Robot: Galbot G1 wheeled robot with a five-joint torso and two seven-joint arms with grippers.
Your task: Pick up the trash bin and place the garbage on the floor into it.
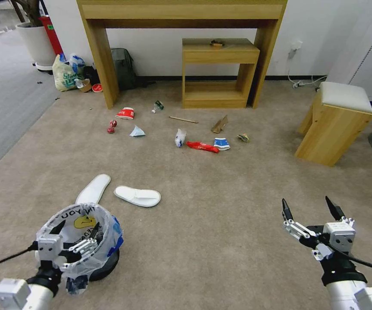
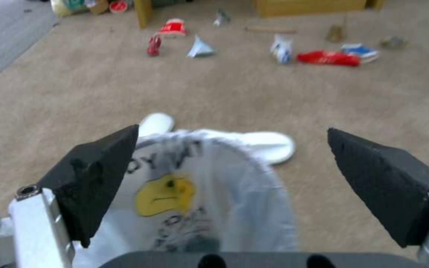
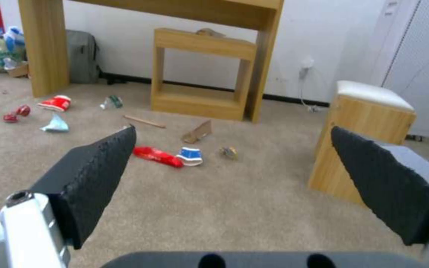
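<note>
The trash bin (image 1: 92,241), black with a crinkly printed bag liner (image 2: 190,193), stands on the beige floor (image 1: 220,224) at the near left. My left gripper (image 1: 77,232) hangs open right over its mouth, and the bag's rim lies between the fingers (image 2: 100,167). Two white slippers (image 1: 93,188) (image 1: 137,196) lie just beyond the bin. Farther off lies scattered garbage: a crushed red can (image 1: 111,126), a red-white cup (image 1: 126,113), a red wrapper (image 1: 202,147), a blue-white cup (image 1: 221,144), a wooden stick (image 1: 183,119) and a cardboard scrap (image 1: 220,125). My right gripper (image 1: 308,209) is open over bare carpet at the near right.
A wooden desk (image 1: 101,60) and a low shelf (image 1: 220,73) stand against the far wall. A cushioned wooden stool (image 1: 336,122) stands at the right. At the far left are a yellowish bag (image 1: 65,73), a plant pot (image 1: 37,43) and grey ribbed carpet (image 1: 4,94).
</note>
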